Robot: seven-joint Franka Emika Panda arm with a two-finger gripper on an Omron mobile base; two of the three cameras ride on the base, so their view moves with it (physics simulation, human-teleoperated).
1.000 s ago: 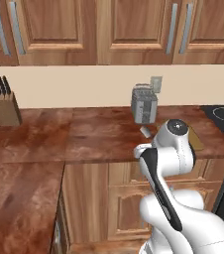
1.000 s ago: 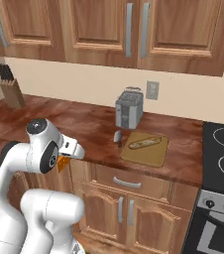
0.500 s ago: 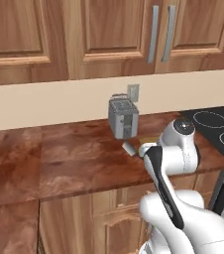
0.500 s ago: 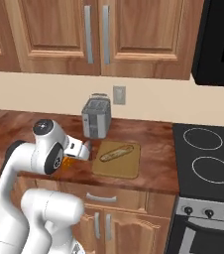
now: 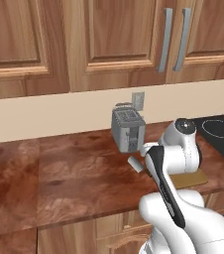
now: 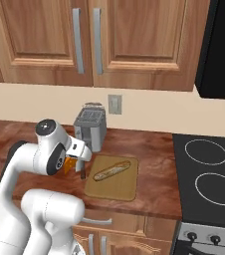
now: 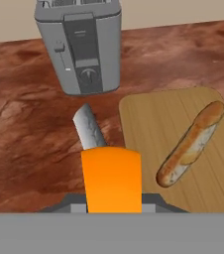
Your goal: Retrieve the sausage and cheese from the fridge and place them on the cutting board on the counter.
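Observation:
My gripper (image 7: 112, 199) is shut on the cheese (image 7: 111, 178), an orange-yellow wedge that fills the gap between the fingers. In the right base view the cheese (image 6: 68, 165) hangs at the hand, just left of the cutting board (image 6: 119, 188) and above the counter (image 6: 149, 149). The tan cutting board (image 7: 148, 116) lies to the right of the cheese in the hand view. From the left base view the arm hides most of the board (image 5: 196, 178). The sausage and the fridge are out of view.
A baguette (image 7: 191, 144) lies diagonally on the board. A grey toaster (image 7: 79, 44) stands behind the board's left corner. A knife blade (image 7: 89, 129) rests on the counter beside the board. The black stovetop (image 6: 209, 184) is to the right.
The base has driven along the counter, so the whole scene has shifted; the toaster and board now sit nearer and more central. The cheese stays in the shut gripper.

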